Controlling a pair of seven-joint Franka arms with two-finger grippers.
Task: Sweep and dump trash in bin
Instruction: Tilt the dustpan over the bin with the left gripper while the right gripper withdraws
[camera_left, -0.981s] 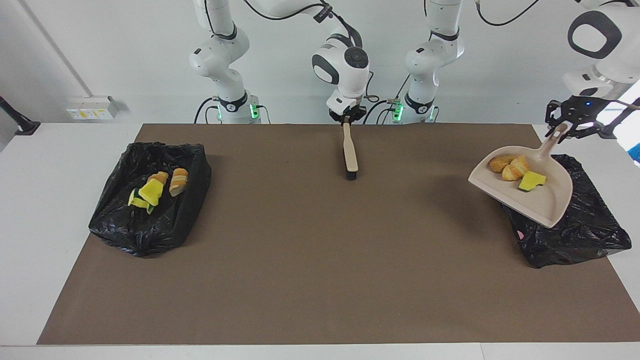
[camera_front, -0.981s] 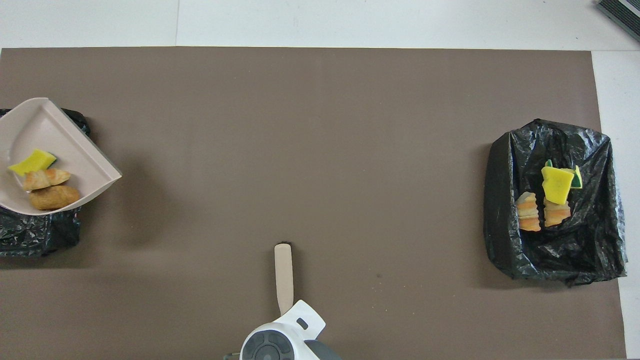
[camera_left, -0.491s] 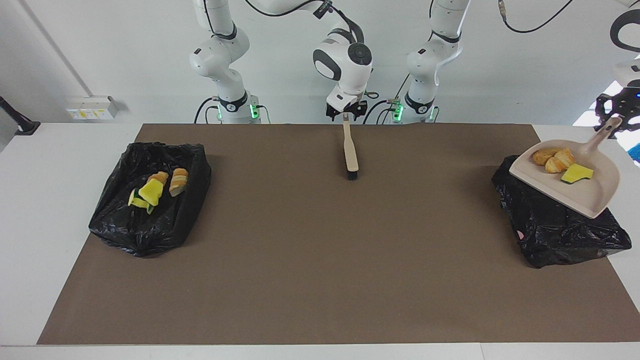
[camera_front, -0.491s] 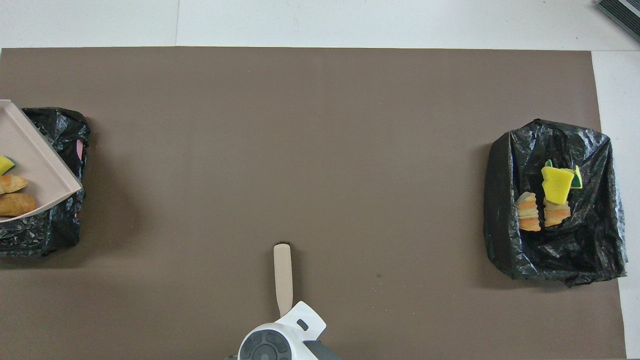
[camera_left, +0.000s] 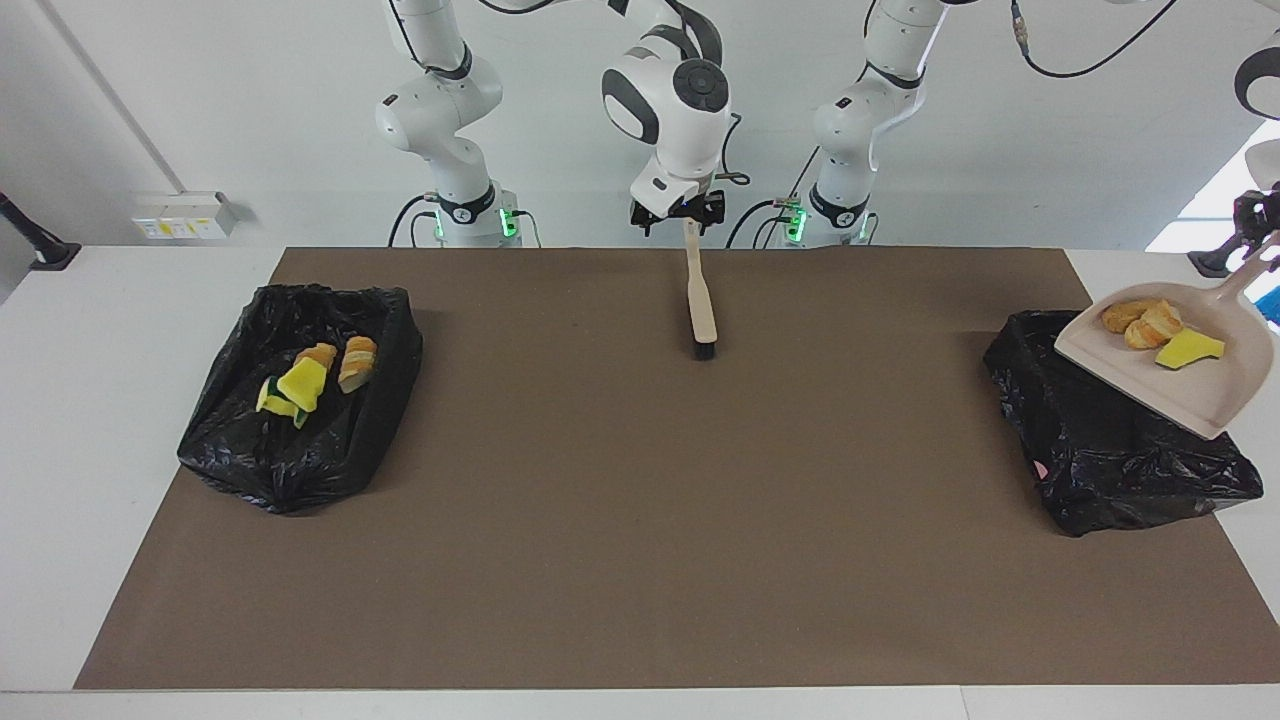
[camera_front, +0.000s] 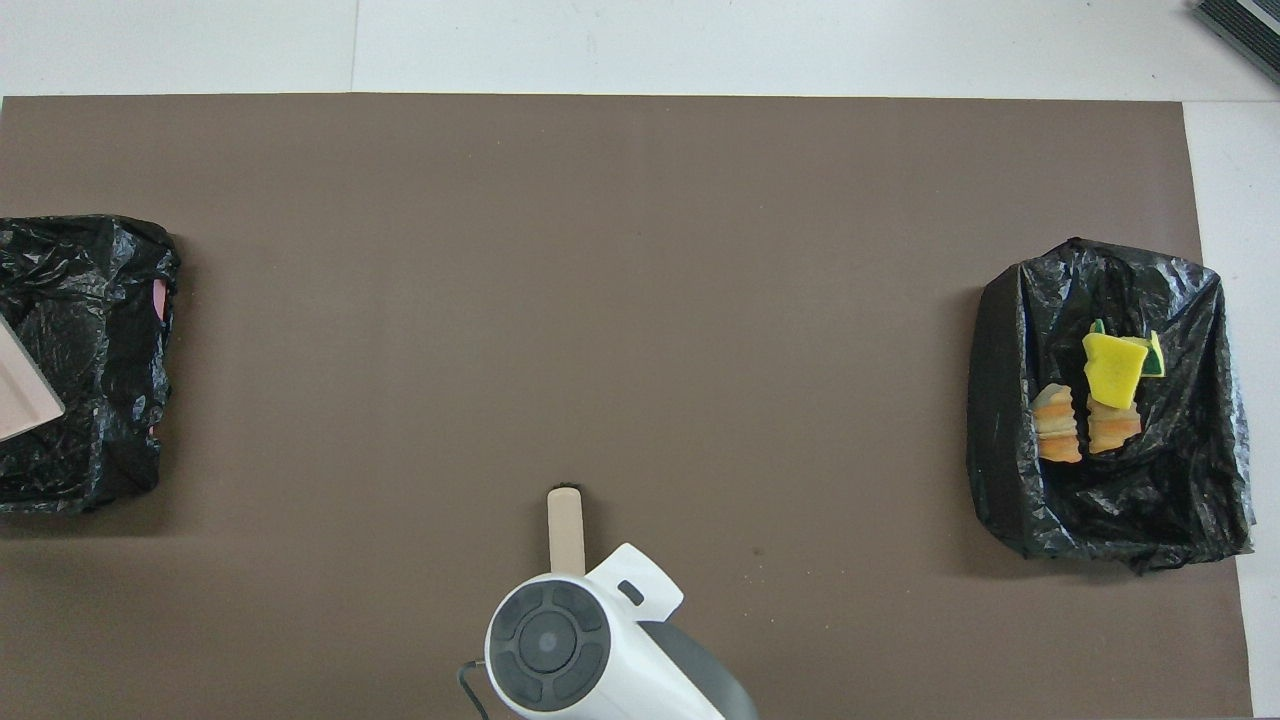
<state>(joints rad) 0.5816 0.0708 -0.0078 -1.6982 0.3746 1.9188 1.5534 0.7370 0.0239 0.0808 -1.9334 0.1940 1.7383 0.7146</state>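
We see the left gripper at the frame edge in the facing view, fingers clamped on the handle of the beige dustpan, which it holds up over the black-lined bin at the left arm's end of the table. Three scraps sit in the pan: two tan bread-like pieces and a yellow sponge chunk. The other scraps lie in the second black-lined bin at the right arm's end. The right gripper hangs over the handle end of the brush, fingers apart; the brush lies on the brown mat. We judge the scraps light, soft and loose, likely to slide off once the pan tips. The handle looks to us the only sound grip on the stiff pan.
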